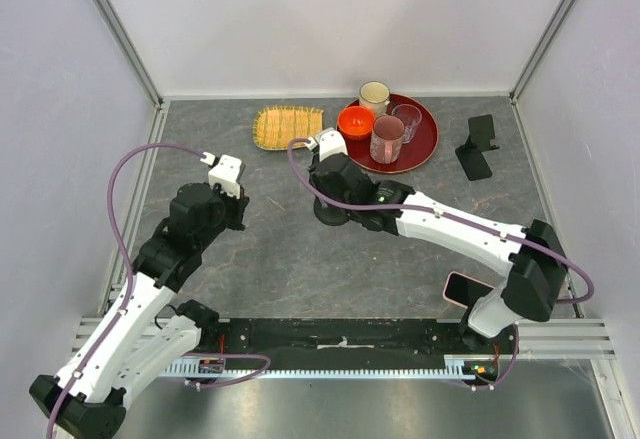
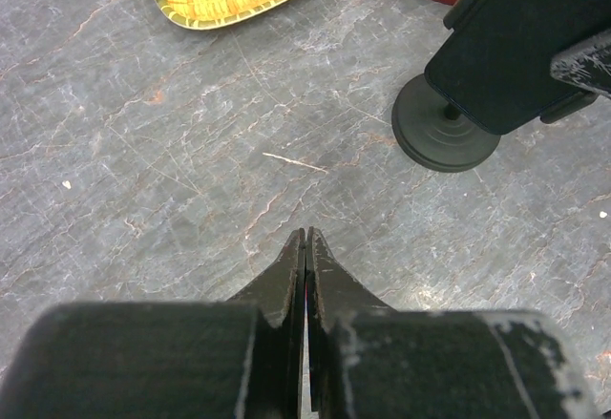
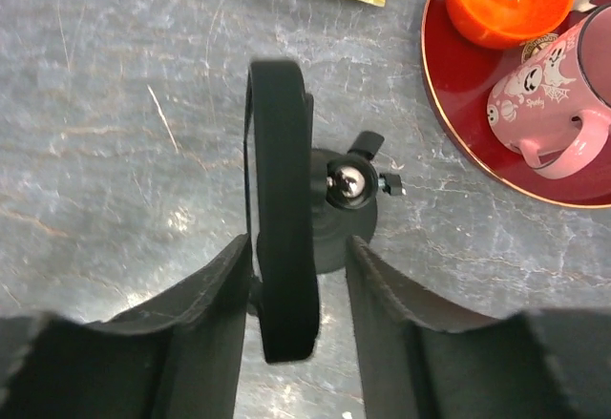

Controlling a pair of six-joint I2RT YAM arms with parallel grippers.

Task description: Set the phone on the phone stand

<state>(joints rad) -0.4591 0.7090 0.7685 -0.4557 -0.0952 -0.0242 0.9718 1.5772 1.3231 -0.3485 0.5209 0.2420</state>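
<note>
Two-finger right gripper (image 3: 298,247) part-open, loosely astride upright phone (image 3: 282,152) on phone stand (image 3: 358,214); left gripper (image 2: 305,242) farther off, shut, empty.

The table (image 1: 280,259) is grey with thin pale and rusty lines, like stone. At the far side lies a yellow mat (image 1: 288,126) with a woven stripe pattern. Right of it is a dark red tray (image 1: 425,144) holding an orange bowl (image 1: 355,121), a cream cup (image 1: 374,94) and a pink mug (image 3: 549,94) with white ghost faces and spider webs. The phone (image 3: 282,238) and the phone stand (image 2: 444,133) are black. Near, on the right, lies a pink phone (image 1: 467,289). The arms (image 1: 450,224) are white and black, with purple cables (image 1: 120,189).
</note>
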